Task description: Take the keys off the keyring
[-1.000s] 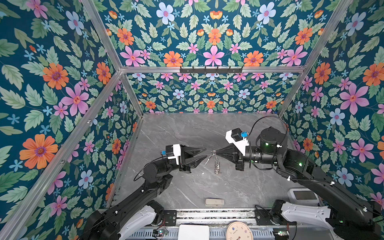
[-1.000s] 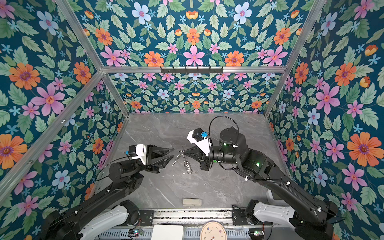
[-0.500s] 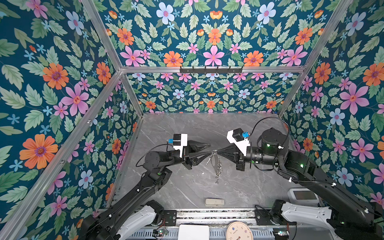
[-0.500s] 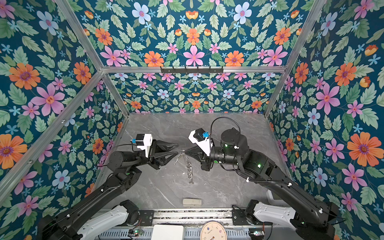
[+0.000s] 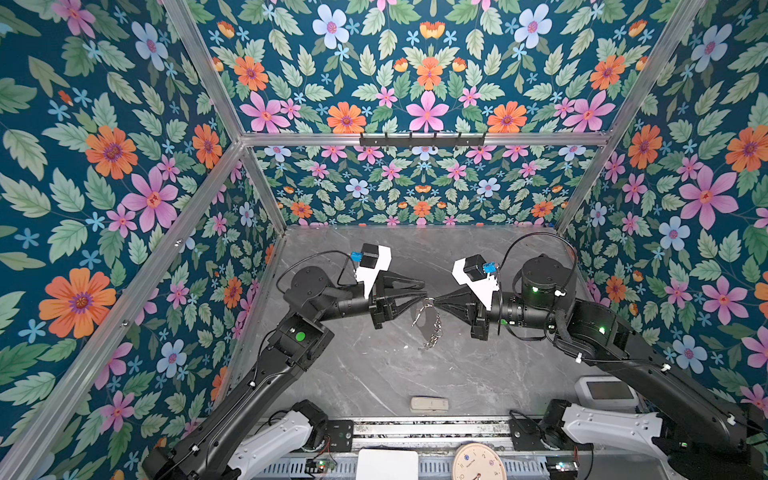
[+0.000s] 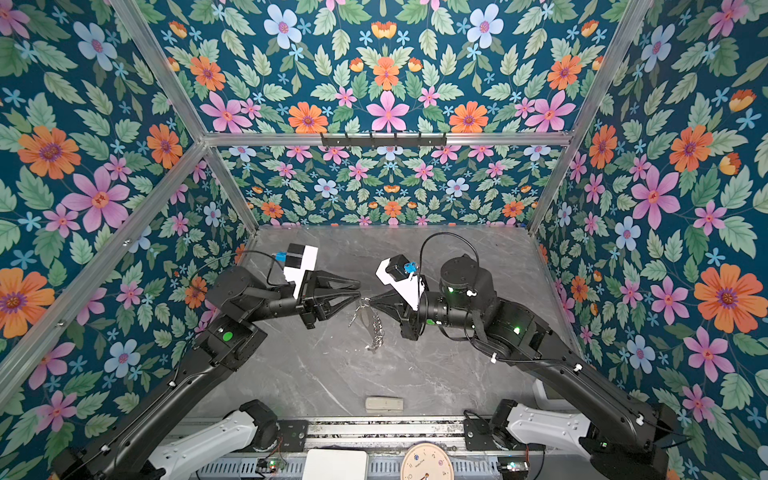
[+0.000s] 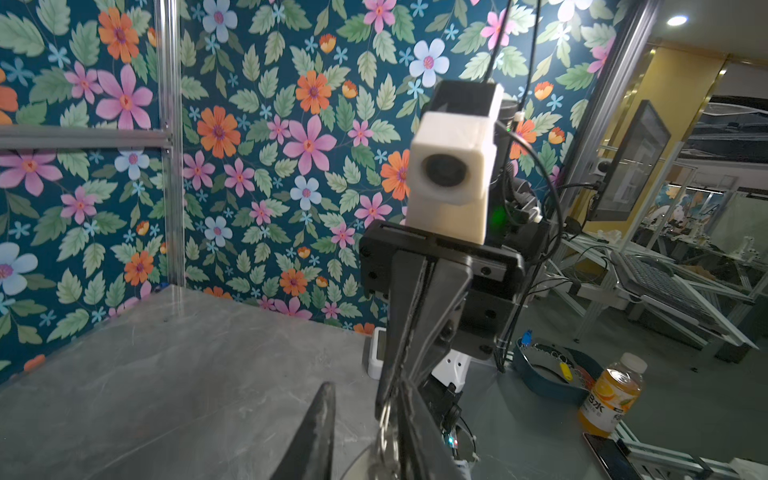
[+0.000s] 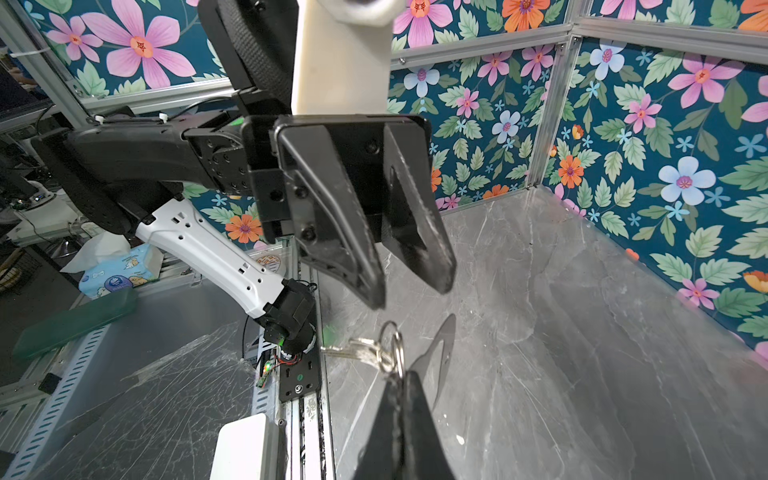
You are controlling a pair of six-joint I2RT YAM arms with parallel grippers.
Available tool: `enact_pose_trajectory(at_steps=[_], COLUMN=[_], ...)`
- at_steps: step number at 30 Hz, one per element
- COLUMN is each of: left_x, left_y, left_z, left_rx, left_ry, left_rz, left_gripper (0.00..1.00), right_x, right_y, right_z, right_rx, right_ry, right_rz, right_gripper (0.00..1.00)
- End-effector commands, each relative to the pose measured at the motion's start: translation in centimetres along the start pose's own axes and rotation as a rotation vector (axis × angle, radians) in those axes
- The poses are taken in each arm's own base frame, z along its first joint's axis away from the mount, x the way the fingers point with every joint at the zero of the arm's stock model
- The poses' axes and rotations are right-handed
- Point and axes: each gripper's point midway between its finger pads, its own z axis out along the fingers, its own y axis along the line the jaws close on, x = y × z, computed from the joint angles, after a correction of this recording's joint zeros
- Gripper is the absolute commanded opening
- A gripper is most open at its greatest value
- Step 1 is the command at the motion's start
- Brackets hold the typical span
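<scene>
Left gripper (image 5: pixel 425 291) has risen, jaws apart, toward probably light, slippery keys (image 8: pixel 355 347), best pinched by heads; jaws of right gripper (image 5: pixel 436 300) clamp keyring (image 8: pixel 400 351).

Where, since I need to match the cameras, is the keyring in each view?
Both top views: keyring dangles mid-scene from the right gripper's tips.
Left wrist: keyring at the facing right gripper's tips.
Right wrist: keyring just past its own shut tips.
Landmark: the right gripper pinching it, in every view.
</scene>
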Motion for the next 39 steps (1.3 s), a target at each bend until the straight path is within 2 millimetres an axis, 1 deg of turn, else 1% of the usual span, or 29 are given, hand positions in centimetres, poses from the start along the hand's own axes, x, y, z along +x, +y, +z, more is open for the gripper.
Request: enact_pose_trajectory(at_steps=[1, 4, 6, 9, 17, 19, 23, 27, 30, 39], left_x=[2.1, 2.2, 1.8, 1.3, 0.9, 1.1, 1.6, 1.8, 1.8, 2.0], left_y=[0.1, -0.3, -0.6, -1.0, -1.5, -1.7, -1.6, -1.4, -1.6, -1.8], left_z=[0.4, 0.4, 0.2, -0.1, -0.5, -0.7, -0.6, -0.6, -0.6, -0.6], left_rx=[0.029, 0.048, 0.049, 0.045, 0.027, 0.026, 0.03, 0.022, 0.031, 0.06], left_ry=[0.115, 0.127, 0.116, 0.109, 0.133, 0.144, 0.162, 0.171, 0.17, 0.166], left_rz=[-0.102, -0.114, -0.108, -0.108, -0.116, -0.119, -0.142, -0.15, -0.146, -0.147], left_gripper=[0.27, 0.25, 0.25, 0.26, 0.27, 0.29, 0.28, 0.26, 0.24, 0.12], right_x=[-1.3, -1.2, -1.2, -1.1, -1.0, -0.9, -1.0, -1.1, -1.1, -1.3], right_y=[0.0, -0.1, -0.1, -0.1, -0.2, -0.2, -0.2, -0.1, -0.1, -0.1], right_z=[-0.2, -0.2, -0.2, -0.3, -0.4, -0.5, -0.5, -0.6, -0.7, -0.5], right_rx=[0.004, 0.008, 0.01, 0.013, 0.022, 0.022, 0.022, 0.019, 0.019, 0.018], right_ry=[-0.047, -0.046, -0.047, -0.047, -0.048, -0.048, -0.051, -0.055, -0.057, -0.065], right_rz=[-0.018, -0.018, -0.018, -0.019, -0.02, -0.02, -0.021, -0.022, -0.021, -0.019], right_gripper=[0.0, 0.0, 0.0, 0.0, 0.0, 0.0, 0.0, 0.0, 0.0, 0.0])
